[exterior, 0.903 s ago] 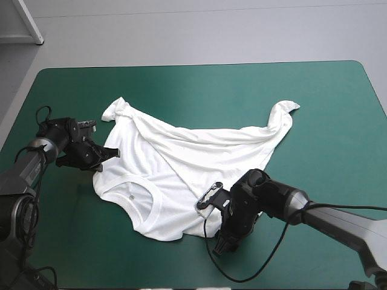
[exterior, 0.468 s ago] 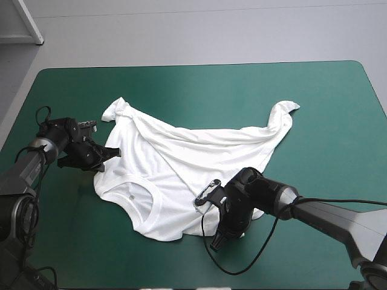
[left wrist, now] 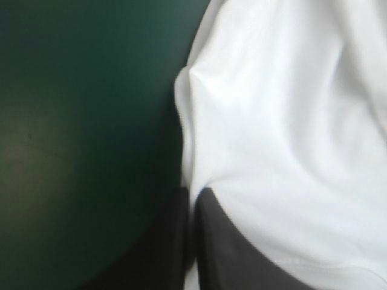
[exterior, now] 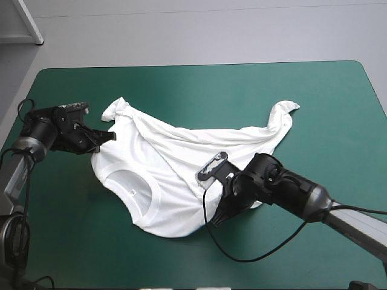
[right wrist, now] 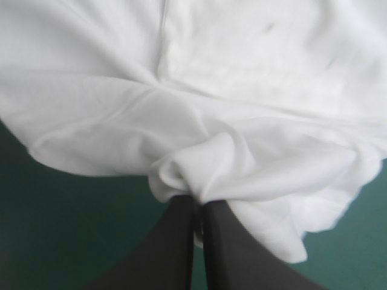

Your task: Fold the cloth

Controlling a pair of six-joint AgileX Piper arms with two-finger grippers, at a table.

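High view: the white T-shirt [exterior: 175, 163] lies spread but rumpled across the middle of the teal-green tabletop [exterior: 199, 84], its collar toward the near left. The left jaws are pinched almost together on the shirt's left shoulder edge. The right jaws are pinched the same way on a bunched fold at its right shoulder.

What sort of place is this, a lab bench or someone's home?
Probably a robot test bench, not a home: a table with a teal-green cover, one white short-sleeved T-shirt half spread on it, and two arms whose black fin-fingered left gripper and right gripper each pinch the fabric.
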